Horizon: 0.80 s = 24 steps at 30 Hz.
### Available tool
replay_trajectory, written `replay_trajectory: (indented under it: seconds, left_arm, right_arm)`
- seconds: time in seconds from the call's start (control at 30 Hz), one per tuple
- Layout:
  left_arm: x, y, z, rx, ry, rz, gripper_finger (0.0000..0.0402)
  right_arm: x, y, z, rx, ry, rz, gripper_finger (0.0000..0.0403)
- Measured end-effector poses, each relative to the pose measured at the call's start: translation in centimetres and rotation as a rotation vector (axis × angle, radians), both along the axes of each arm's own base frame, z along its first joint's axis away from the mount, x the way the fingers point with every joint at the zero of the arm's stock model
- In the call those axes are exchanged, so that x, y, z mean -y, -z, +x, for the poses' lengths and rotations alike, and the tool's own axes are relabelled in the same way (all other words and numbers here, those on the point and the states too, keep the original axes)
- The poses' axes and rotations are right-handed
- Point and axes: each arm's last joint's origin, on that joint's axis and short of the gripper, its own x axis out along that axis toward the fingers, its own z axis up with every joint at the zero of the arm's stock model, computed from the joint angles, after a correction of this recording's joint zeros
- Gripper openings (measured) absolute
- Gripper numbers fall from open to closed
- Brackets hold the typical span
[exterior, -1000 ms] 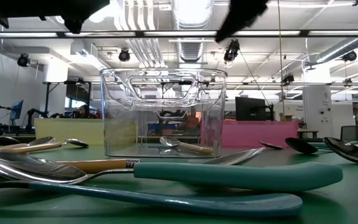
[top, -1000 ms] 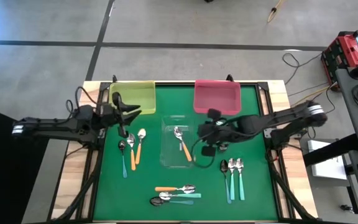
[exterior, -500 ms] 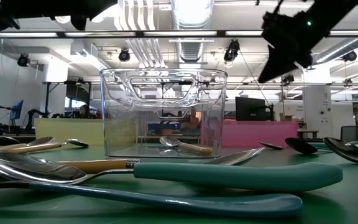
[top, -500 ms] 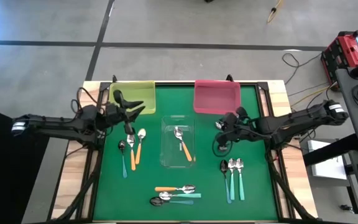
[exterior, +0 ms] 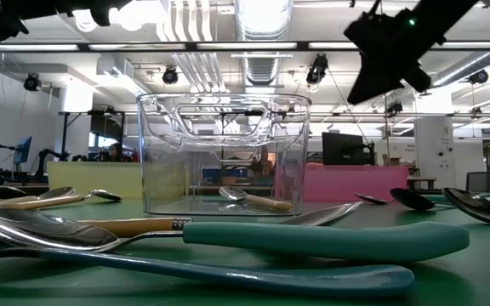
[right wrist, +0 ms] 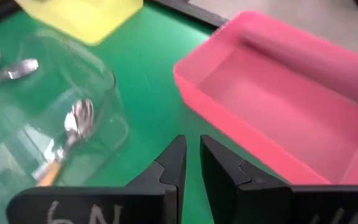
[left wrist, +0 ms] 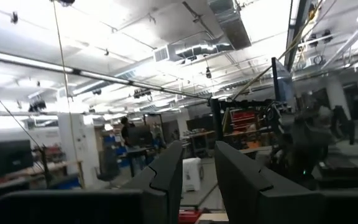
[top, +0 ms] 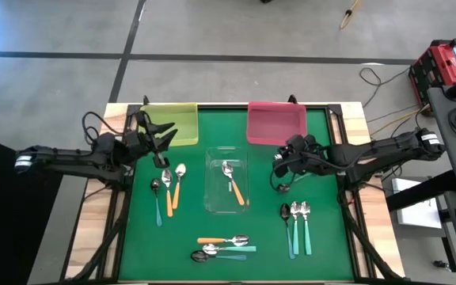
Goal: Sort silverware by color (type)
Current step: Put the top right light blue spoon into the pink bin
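— Why did we hold the right gripper (top: 279, 168) between the clear plastic tray (top: 229, 180) and the pink tray (top: 276, 123)?

— We judged it was between picks. Its fingers were almost together with nothing between them, raised above the green mat (top: 323, 237).

— And the spoons?

— One orange-handled spoon (top: 232, 180) lay inside the clear tray. Three teal-handled spoons (top: 297, 226) sat near the mat's right edge, probably our next reach. A mixed group of three (top: 165, 190) lay left of the tray, and another mixed cluster (top: 224, 246) sat at the front edge.

— The left gripper (top: 155, 136)?

— We had it hovering over the yellow tray's (top: 182, 115) edge, fingers a little apart and holding nothing, waiting near that left group.
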Motion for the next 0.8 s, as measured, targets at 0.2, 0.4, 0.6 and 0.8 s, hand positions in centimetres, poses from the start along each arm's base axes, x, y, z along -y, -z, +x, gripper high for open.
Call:
replay_trajectory:
  seconds: [0.2, 0.4, 0.6, 0.8]
  left_arm:
    - [0.0, 0.0, 0.1, -0.014, -0.027, 0.05, 0.0077]
    - [0.0, 0.0, 0.1, -0.017, -0.027, 0.05, 0.0077]
    - [0.0, 0.0, 0.1, -0.017, -0.027, 0.05, 0.0077]
    - [0.0, 0.1, 0.2, -0.022, -0.027, 0.049, 0.0077]
  right_arm:
    - [0.5, -1.1, 0.4, 0.023, 0.016, -0.007, 0.0038]
    - [0.5, -0.8, 0.5, 0.014, 0.019, -0.007, 0.0038]
    - [0.5, -0.2, 0.9, -0.018, 0.018, -0.01, 0.0038]
    - [0.5, 0.2, 1.2, -0.042, 0.018, -0.012, 0.0038]
